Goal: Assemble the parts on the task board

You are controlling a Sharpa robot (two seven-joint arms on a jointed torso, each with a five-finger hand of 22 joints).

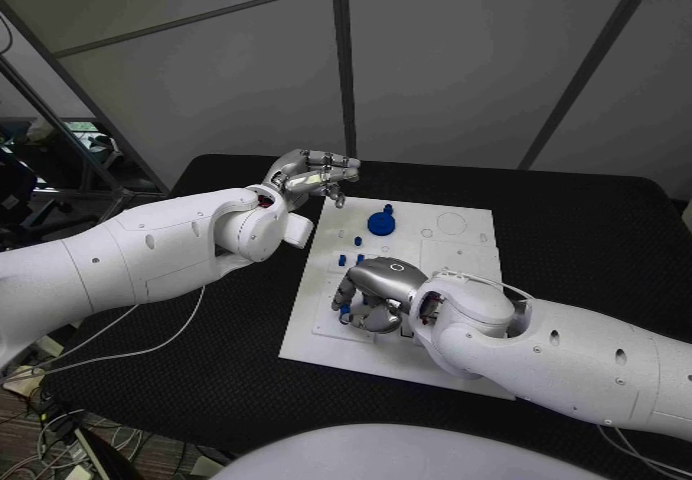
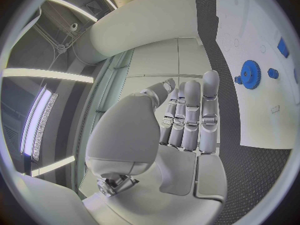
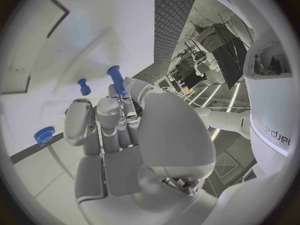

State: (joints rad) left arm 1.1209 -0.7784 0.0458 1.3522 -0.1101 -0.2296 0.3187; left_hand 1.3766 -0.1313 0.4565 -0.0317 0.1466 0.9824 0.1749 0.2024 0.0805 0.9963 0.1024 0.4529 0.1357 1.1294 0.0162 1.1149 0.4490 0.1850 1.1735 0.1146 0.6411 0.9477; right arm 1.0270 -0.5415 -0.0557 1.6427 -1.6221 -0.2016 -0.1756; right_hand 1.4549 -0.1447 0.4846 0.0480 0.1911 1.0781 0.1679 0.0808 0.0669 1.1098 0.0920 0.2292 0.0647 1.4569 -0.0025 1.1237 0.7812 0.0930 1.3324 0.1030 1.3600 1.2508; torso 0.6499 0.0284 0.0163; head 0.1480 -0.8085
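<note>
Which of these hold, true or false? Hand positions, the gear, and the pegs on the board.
1. The left hand hangs off the board, over the black table. True.
2. The blue gear lies on the table beside the board. False: it sits on the board, near its far end.
3. The right hand is down over the board. True.
4. The left hand grips the gear. False: it holds nothing, fingers apart, clear of the gear.
5. The right hand's fingers are at a blue peg. True, though the views do not settle whether it is gripped.
</note>
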